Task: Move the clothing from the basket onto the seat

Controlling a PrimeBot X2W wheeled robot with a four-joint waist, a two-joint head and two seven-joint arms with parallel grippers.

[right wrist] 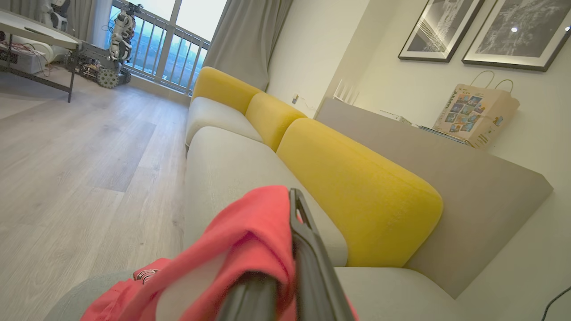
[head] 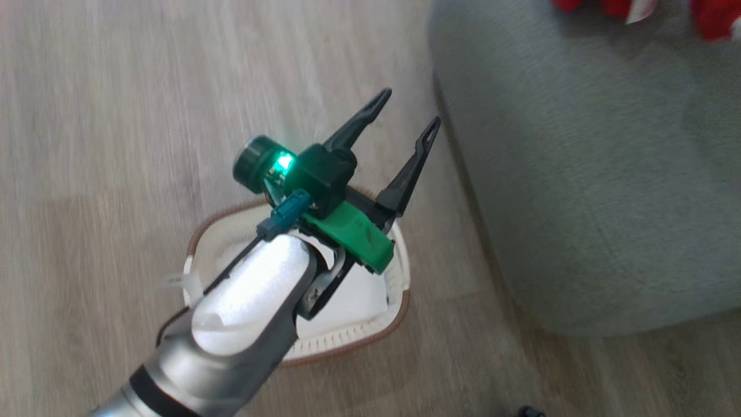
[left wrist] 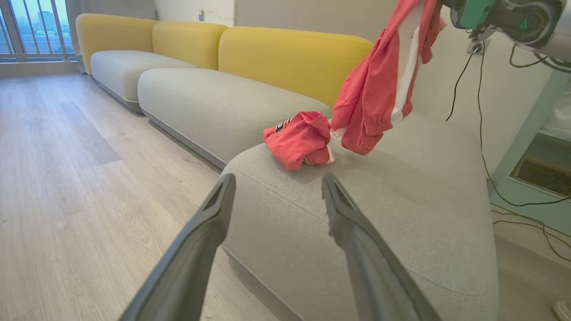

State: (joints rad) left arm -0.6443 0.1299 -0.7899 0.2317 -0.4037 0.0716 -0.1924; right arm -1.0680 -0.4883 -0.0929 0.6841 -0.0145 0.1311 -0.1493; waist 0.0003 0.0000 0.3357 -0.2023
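right hand (right wrist: 295, 200): pinching red garment (left wrist: 374, 98), which hangs lengthwise below it, low end near the seat (left wrist: 401, 214)
left hand (head: 409, 107): spread, empty, over the basket (head: 399, 307)

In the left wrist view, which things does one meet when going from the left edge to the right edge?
The window → crumpled red garment, lying on the seat → hanging red garment, above the seat → black cable.
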